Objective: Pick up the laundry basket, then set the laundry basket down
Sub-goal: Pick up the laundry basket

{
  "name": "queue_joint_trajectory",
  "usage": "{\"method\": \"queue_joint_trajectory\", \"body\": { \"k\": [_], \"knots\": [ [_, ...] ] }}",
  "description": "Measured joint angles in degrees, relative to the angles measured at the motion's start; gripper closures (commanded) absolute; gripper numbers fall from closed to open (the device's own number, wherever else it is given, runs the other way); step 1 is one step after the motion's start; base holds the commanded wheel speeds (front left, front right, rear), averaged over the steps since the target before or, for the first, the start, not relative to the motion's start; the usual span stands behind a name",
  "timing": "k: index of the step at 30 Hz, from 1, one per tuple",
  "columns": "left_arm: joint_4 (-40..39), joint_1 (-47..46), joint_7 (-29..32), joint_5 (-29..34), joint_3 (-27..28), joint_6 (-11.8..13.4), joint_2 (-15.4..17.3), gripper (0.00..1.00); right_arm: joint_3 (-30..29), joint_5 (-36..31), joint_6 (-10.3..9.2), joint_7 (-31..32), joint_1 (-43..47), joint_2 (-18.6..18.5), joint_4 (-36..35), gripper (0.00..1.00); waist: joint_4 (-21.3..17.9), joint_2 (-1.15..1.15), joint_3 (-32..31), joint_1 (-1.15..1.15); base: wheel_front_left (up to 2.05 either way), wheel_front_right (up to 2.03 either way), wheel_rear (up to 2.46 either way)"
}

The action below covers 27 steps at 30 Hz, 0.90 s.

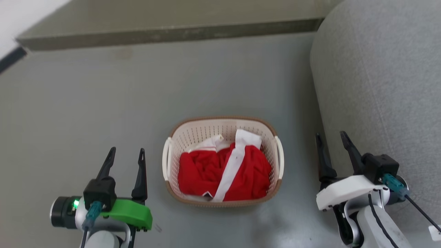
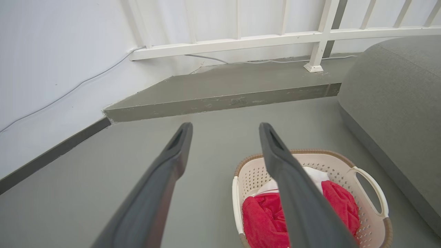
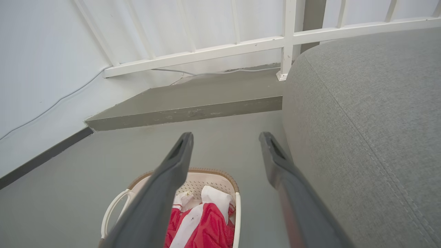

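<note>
The laundry basket (image 1: 203, 132) stands on the grey floor in the head view's middle: cream perforated plastic, brown rim, a white loop handle on each side, red and white cloth (image 1: 224, 170) inside. My left gripper (image 1: 126, 154) is open to the basket's left, apart from it. My right gripper (image 1: 330, 137) is open to the basket's right, also apart. The left wrist view shows the basket (image 2: 372, 186) at lower right behind one finger, gripper (image 2: 225, 128) open. In the right wrist view the basket (image 3: 213, 175) lies at lower left, gripper (image 3: 225, 137) open.
A large grey upholstered cushion or sofa (image 1: 382, 75) rises close behind my right gripper. A low concrete step (image 1: 165, 34) crosses the far side, with a white railing (image 2: 241, 41) and a white wall beyond. Open floor lies left of the basket.
</note>
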Motion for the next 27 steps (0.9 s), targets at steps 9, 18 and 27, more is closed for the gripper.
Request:
{"method": "queue_joint_trajectory", "body": {
  "k": [9, 18, 27],
  "knots": [
    [5.3, -5.3, 0.1, -0.4, -0.4, -1.1, -0.3, 0.00, -0.1, 0.7, 0.33, -0.1, -4.8, 0.0, 5.2, 0.00, -0.2, 0.00, 6.5, 0.00, 0.00, 0.00, 0.00],
    [10.0, -12.5, 0.8, -0.4, -0.7, -1.8, -0.8, 0.00, -0.3, 1.3, 0.36, -0.1, -11.5, -0.1, 9.3, 0.00, -0.4, 0.00, 13.1, 0.00, 0.00, 0.00, 0.00],
    [14.6, -18.3, 1.3, -0.4, -0.3, -2.1, -1.0, 0.00, -0.3, 2.5, 0.45, -0.1, -17.7, -0.3, 13.4, 0.00, -0.4, 0.00, 19.7, 0.01, 0.00, 0.00, 0.00]
  ]
}}
